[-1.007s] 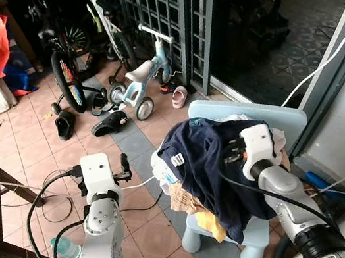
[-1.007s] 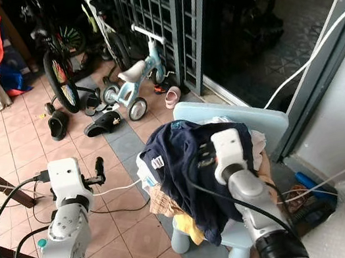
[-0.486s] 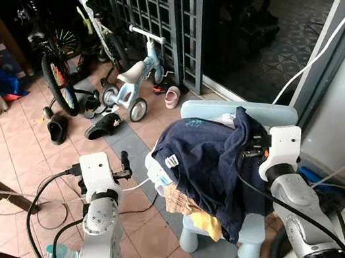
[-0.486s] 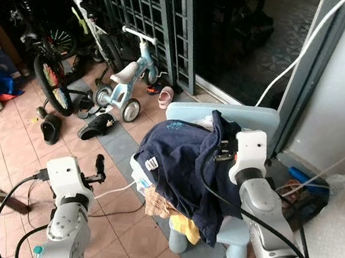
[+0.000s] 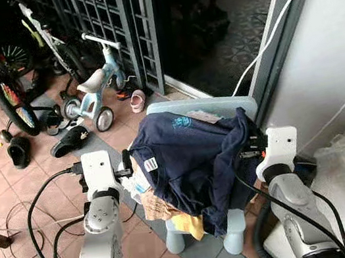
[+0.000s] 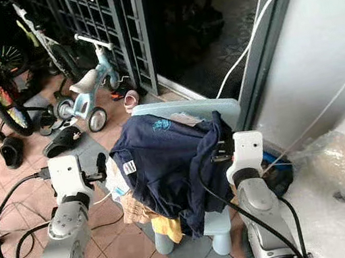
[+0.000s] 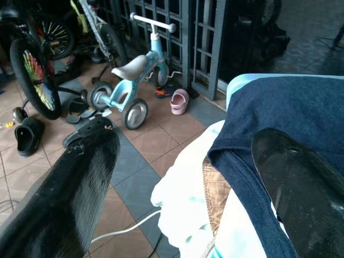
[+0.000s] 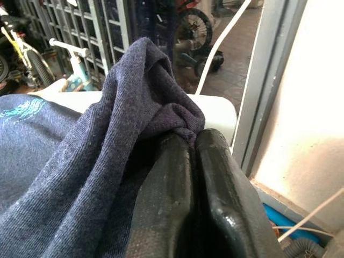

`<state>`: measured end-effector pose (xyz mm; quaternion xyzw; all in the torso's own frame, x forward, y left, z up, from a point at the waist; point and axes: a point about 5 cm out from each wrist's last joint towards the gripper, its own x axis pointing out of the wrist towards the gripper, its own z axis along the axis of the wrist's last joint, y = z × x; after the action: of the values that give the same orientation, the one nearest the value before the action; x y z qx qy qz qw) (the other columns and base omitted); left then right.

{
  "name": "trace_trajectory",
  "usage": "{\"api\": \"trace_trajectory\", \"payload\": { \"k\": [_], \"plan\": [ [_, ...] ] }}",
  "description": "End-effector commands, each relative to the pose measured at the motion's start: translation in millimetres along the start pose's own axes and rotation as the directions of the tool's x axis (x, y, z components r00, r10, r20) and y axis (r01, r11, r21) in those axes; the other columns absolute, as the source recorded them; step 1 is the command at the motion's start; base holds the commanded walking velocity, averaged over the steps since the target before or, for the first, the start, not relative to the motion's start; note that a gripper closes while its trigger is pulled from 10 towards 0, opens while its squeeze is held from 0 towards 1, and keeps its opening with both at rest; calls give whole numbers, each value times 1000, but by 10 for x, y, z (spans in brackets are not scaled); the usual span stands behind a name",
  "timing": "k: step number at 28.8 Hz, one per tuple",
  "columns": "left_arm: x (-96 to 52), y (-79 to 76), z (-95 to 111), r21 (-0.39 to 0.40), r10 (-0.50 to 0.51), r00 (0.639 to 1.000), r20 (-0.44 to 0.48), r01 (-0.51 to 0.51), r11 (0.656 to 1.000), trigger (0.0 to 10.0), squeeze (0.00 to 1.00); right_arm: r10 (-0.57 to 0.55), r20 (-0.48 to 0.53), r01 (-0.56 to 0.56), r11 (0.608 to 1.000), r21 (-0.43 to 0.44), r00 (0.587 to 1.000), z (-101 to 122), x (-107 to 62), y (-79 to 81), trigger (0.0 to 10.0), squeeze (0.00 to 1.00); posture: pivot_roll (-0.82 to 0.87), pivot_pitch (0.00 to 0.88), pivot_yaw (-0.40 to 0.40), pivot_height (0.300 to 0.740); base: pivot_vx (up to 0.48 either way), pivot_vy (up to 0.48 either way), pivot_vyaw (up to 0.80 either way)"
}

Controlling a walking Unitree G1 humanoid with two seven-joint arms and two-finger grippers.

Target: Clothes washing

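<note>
Right wrist view shows your right gripper now clenched on the navy shirt, bunched at three o'clock of the chair pile since a second ago; left gripper stays spread at nine o'clock.

A navy shirt drapes over a heap of clothes on a pale blue plastic chair standing on the tiled floor. The right gripper is at the shirt's right edge, its fingers apparently buried in a raised fold of the cloth. The left gripper hangs just beside the pile's left edge. Behind stand a child's balance bike and a dark metal grille.
</note>
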<state>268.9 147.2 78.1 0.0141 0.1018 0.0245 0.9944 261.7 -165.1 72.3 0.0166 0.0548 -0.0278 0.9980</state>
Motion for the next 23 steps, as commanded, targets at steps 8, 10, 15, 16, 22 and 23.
{"api": "trace_trajectory", "payload": {
  "k": [8,10,15,16,22,23],
  "plan": [
    [6,-5,-5,-4,2,1000,-4,-2,1000,10000,0,-5,10,5,1000,6,1000,49,22,-27,10000,0,-43,0,25,740,0,0,-702],
    [6,-4,-5,-5,3,1000,-5,-3,1000,10000,0,-4,9,4,1000,7,1000,48,22,-29,10000,0,-43,0,23,740,0,0,-581],
    [8,-3,-7,-7,6,1000,-7,-6,1000,10000,0,-3,5,3,1000,11,1000,44,25,-30,10000,0,-44,0,25,740,0,0,-410],
    [8,-3,-7,-7,6,1000,-7,-6,1000,10000,0,-3,5,3,1000,11,1000,44,25,-30,10000,0,-44,0,25,740,0,0,0],
    [12,-1,-6,-8,6,1000,-9,-6,1000,10000,0,-1,1,1,1000,17,1000,42,31,-29,10000,0,-45,0,26,740,-120,0,0],
    [13,-2,-5,-7,5,1000,-9,-5,1000,10000,0,-1,1,1,1000,16,1000,42,32,-30,10000,0,-46,0,26,740,-251,0,0]
  ]
}}
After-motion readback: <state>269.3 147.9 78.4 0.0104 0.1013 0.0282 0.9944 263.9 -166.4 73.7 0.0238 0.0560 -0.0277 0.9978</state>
